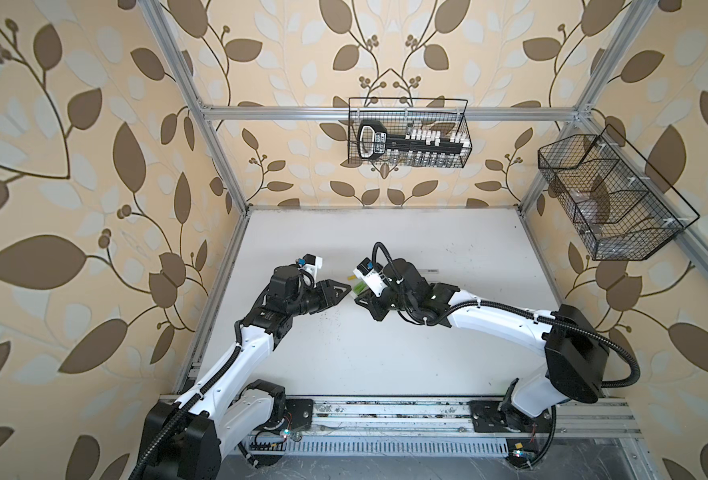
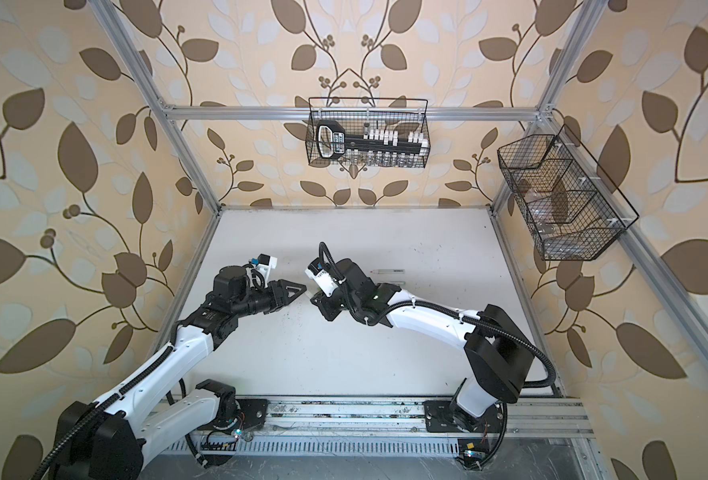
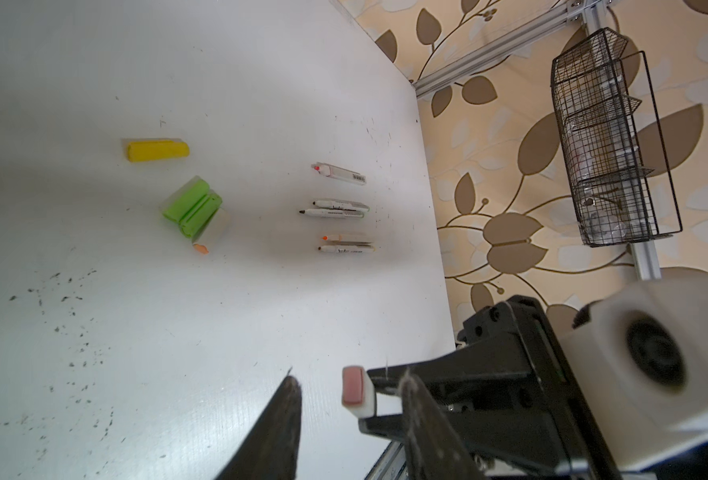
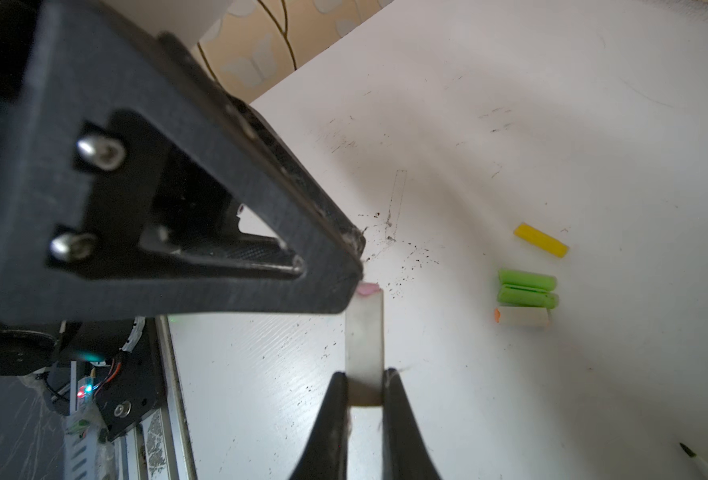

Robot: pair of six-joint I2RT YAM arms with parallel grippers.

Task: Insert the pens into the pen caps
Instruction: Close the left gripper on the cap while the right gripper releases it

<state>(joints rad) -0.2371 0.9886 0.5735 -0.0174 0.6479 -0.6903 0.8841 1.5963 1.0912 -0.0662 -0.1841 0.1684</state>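
Observation:
My right gripper (image 4: pixel 364 388) is shut on a pale white pen cap (image 4: pixel 364 340) with a pink end, held above the table. My left gripper (image 3: pixel 352 399) faces it with jaws apart on either side of the pink end of the cap (image 3: pixel 354 390); a gap shows beside it. In both top views the two grippers (image 1: pixel 346 289) (image 2: pixel 314 300) meet tip to tip near the table's middle. On the table lie a yellow cap (image 3: pixel 157 150), two green caps (image 3: pixel 186 203) and a pale cap (image 3: pixel 215 230) with an orange end. Several pens (image 3: pixel 335 213) lie in a row beyond them.
A wire basket (image 1: pixel 410 133) with a black tool hangs on the back wall, and another wire basket (image 1: pixel 609 199) hangs on the right wall. Aluminium frame posts border the white table (image 1: pixel 385 353). Dark specks dot the table surface.

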